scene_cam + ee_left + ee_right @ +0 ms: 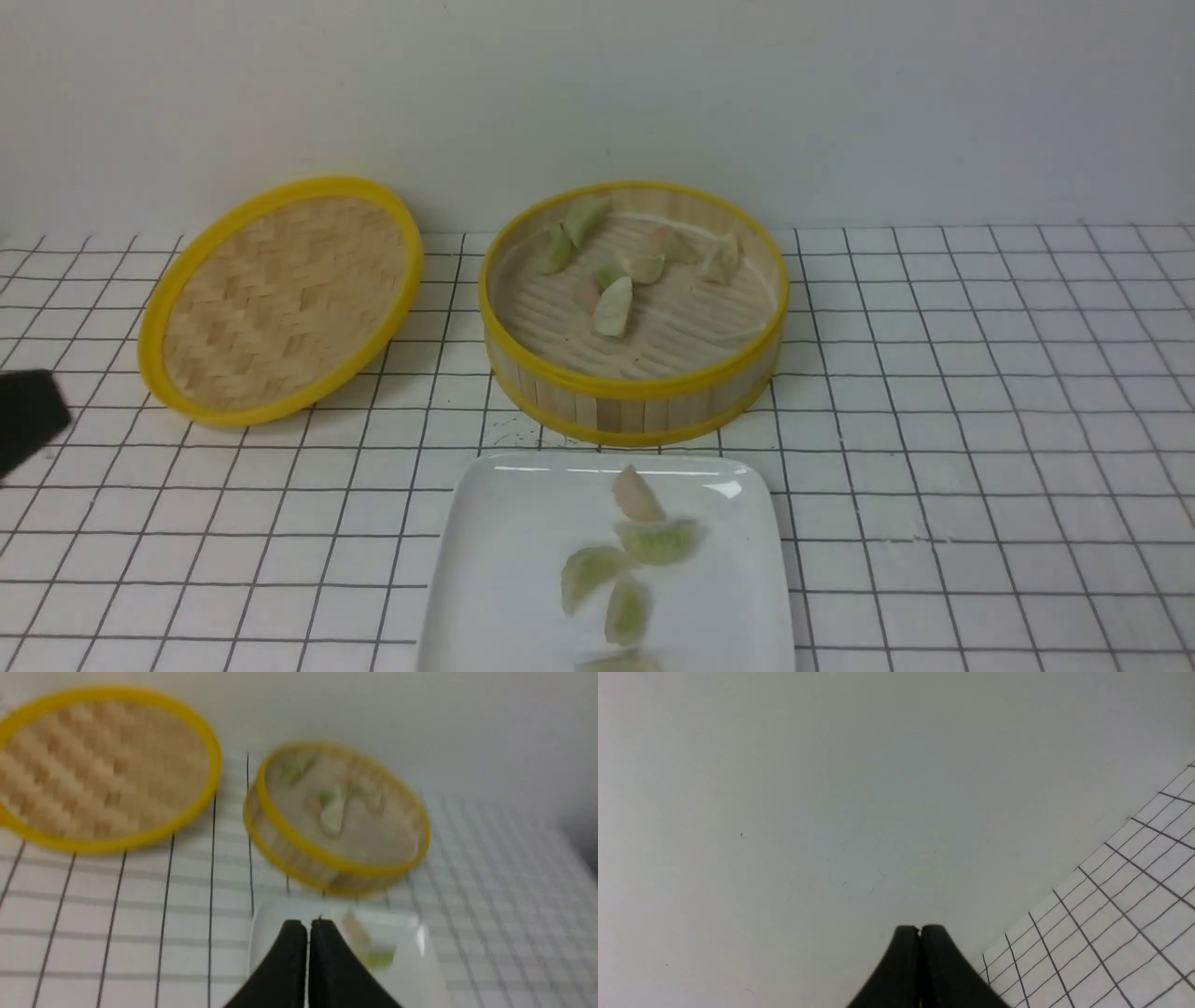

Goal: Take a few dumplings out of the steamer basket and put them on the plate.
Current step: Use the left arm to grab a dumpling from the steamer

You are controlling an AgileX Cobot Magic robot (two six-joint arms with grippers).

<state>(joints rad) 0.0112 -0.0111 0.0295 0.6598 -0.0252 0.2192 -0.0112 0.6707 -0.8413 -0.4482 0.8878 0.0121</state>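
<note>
Bearing five dumplings (658, 539), one plate (504, 560), one steamer basket (635, 406) behind

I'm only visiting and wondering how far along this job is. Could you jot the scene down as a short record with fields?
Basket: round bamboo, uncovered
Dumplings in basket: several, green and pale
Plate: white, just in front of the basket
Dumplings on plate: at least four
Lid: off, left of the basket
Left gripper: shut, holding nothing
Right gripper: shut, holding nothing, facing the wall
Table: white with a black grid
</note>
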